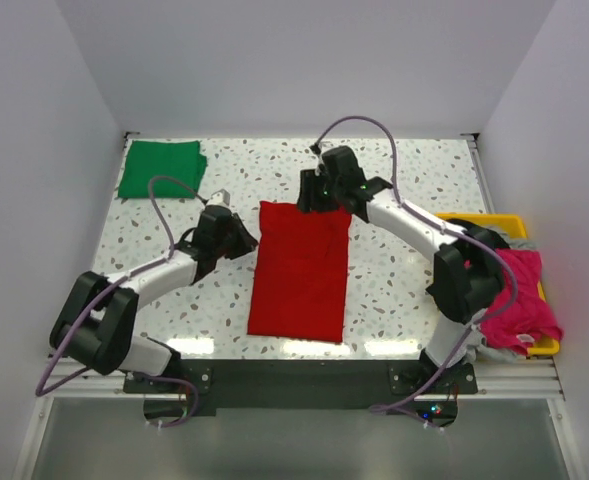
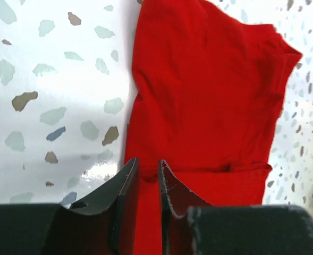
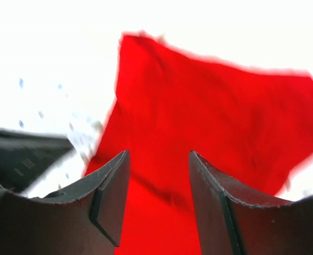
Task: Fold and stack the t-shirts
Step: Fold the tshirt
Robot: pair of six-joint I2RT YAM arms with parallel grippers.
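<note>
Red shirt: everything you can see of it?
The red t-shirt is plain soft cloth, folded into a long rectangle and lightly wrinkled. It lies flat on the table. The left end effector is at its left edge, fingers nearly together. The right end effector is open over its far edge. Contact cannot be told.

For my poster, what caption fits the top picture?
Left gripper and right gripper reach the red t-shirt; green t-shirt sits folded far-left.

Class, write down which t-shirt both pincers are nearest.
The red t-shirt, lying long in the middle; the green t-shirt sits folded alone in the far left corner.
</note>
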